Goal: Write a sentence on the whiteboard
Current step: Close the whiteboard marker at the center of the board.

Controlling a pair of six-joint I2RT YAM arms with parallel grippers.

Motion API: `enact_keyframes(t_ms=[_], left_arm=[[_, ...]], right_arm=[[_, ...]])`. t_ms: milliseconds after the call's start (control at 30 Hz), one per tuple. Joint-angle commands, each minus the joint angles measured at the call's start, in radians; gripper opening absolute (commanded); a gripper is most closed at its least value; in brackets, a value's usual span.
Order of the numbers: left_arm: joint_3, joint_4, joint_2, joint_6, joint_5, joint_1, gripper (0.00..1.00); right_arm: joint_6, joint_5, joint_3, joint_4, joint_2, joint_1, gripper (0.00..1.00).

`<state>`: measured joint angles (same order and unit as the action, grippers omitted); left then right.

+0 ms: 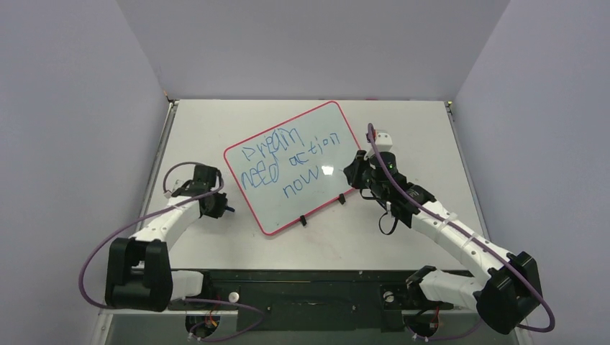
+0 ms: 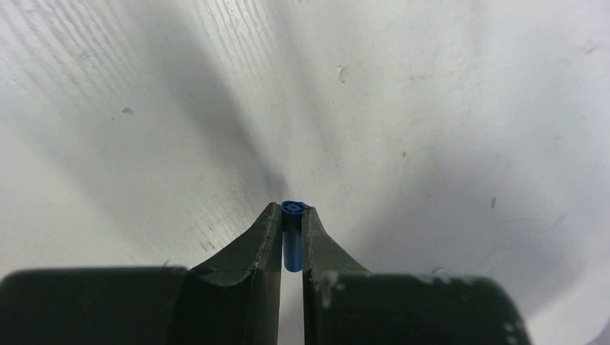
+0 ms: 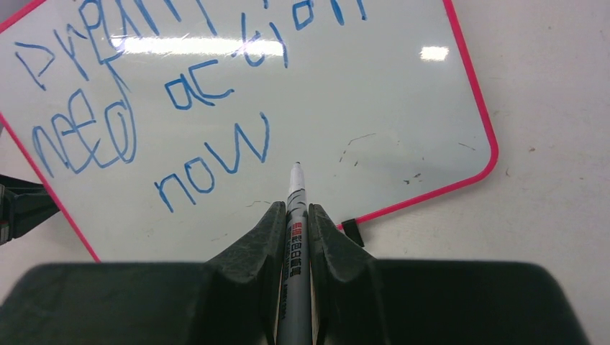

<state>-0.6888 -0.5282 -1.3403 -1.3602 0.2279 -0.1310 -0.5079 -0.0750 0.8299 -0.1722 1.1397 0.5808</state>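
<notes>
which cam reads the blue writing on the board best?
Top external: the sentence shows whole, all three rows, on the whiteboard. Right wrist is closer and larger but crops the top row at the frame edge. Left wrist shows none of it; it faces the table.

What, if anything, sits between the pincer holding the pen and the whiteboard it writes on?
Nothing visible does. The right pincer grips the marker, whose tip points at bare whiteboard beside the sentence. The left pincer, shut on a small blue piece, is beyond the board's left edge.
</notes>
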Motion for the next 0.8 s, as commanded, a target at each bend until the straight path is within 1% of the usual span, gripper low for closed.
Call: enact_keyframes(t_ms=[0, 167, 267, 400, 500, 633, 767], left_arm=[[0.044, 0.007, 0.181, -0.02, 0.002, 0.045, 0.0], [0.083, -0.037, 0.385, -0.056, 0.029, 0.069, 0.0], [0.099, -0.053, 0.521, -0.079, 0.025, 0.084, 0.0], [0.09, -0.077, 0.651, -0.096, 0.008, 0.096, 0.0], [0.062, -0.091, 0.694, -0.104, -0.008, 0.098, 0.0], [0.012, -0.088, 0.689, -0.092, -0.038, 0.098, 0.0], [-0.021, -0.006, 0.661, -0.066, -0.136, 0.1, 0.0]], right_arm=[[-0.012, 0.101, -0.008, 0.117, -0.049, -0.001, 0.0], [-0.038, 0.198, -0.022, 0.221, -0.065, 0.03, 0.0], [-0.037, 0.213, -0.019, 0.278, -0.069, 0.071, 0.0], [-0.04, 0.219, -0.005, 0.331, -0.063, 0.137, 0.0], [-0.051, 0.223, 0.008, 0.38, -0.05, 0.164, 0.0], [-0.064, 0.234, 0.031, 0.43, -0.028, 0.198, 0.0], [-0.075, 0.255, 0.044, 0.478, -0.016, 0.217, 0.0]])
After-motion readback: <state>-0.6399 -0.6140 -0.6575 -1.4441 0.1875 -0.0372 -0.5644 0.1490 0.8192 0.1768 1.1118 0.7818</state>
